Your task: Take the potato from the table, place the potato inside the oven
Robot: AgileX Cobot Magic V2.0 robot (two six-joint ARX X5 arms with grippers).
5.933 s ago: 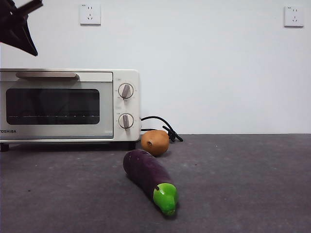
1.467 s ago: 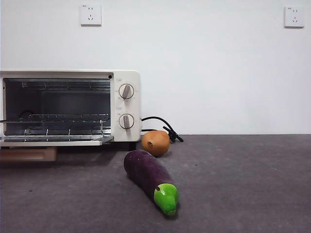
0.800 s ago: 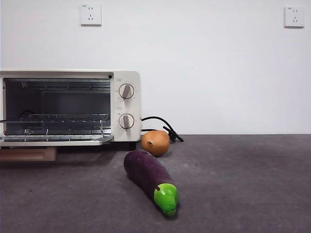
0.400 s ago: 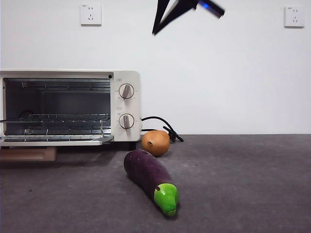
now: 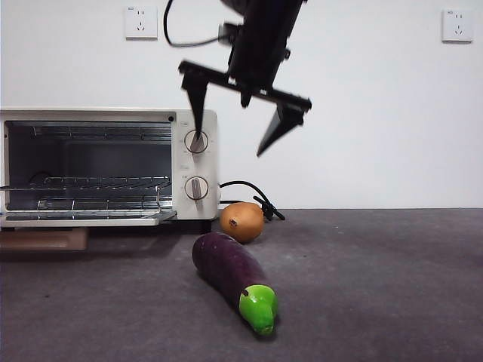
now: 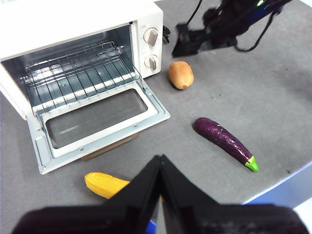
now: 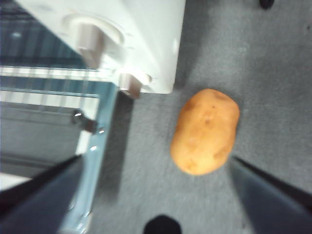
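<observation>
Dropped further into the front view since half a second ago: right hand, then only a dark tip at the top edge, now hanging well above the worktop with jaws spread wide. No change among the things below.

Nearest the front camera, eggplant lying on the worktop, green tip forward, apart from everything else. Just behind it, potato resting on the worktop beside the oven's knob end, close to the black cord, untouched. Seen from the right wrist, potato sitting between the two spread jaws and lower than them, with the oven's corner and knobs near one jaw and the dropped door's edge alongside.

Oven door folded down flat, wire rack bare, mouth facing the front. Eggplant off to the side of the line from potato to door. Corn cob lying on the worktop in front of the open door, close to the left hand.

Left hand held high and back from the work, jaws pressed together on nothing. Farthest back, white wall with two sockets.
</observation>
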